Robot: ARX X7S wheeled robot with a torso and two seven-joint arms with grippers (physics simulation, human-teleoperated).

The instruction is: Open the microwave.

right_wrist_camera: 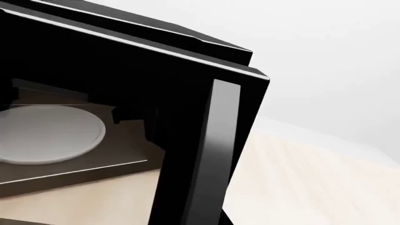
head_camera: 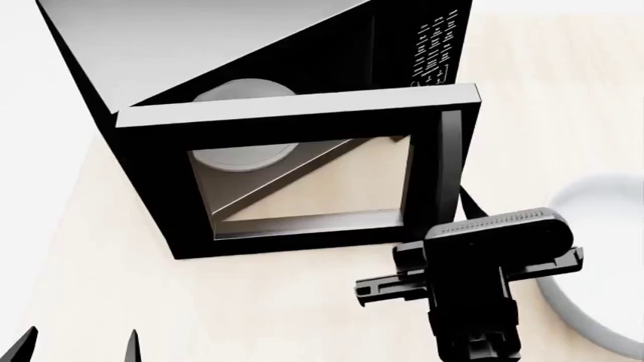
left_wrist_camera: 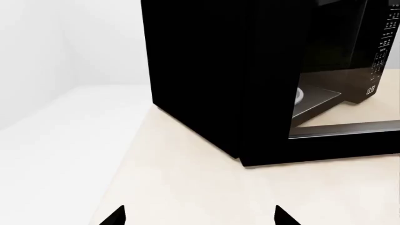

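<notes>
The black microwave [head_camera: 252,45] with a grey top stands on the pale table [head_camera: 302,317]. Its glass-windowed door [head_camera: 302,121] is swung partly open towards me. The white turntable [head_camera: 241,154] shows through the window, and also in the right wrist view [right_wrist_camera: 50,133]. The keypad [head_camera: 438,45] is at the far right. My right gripper [head_camera: 403,283] is at the lower end of the vertical black handle [head_camera: 450,166]. In the right wrist view the handle [right_wrist_camera: 216,140] runs down between the jaws of my right gripper [right_wrist_camera: 206,218], which is shut on it. My left gripper [head_camera: 75,347] is open and empty, in front of the microwave's left corner [left_wrist_camera: 240,159].
A white bowl [head_camera: 604,256] sits on the table to the right of the right arm. The table's left edge borders a white floor [left_wrist_camera: 50,154]. A white wall lies behind the microwave.
</notes>
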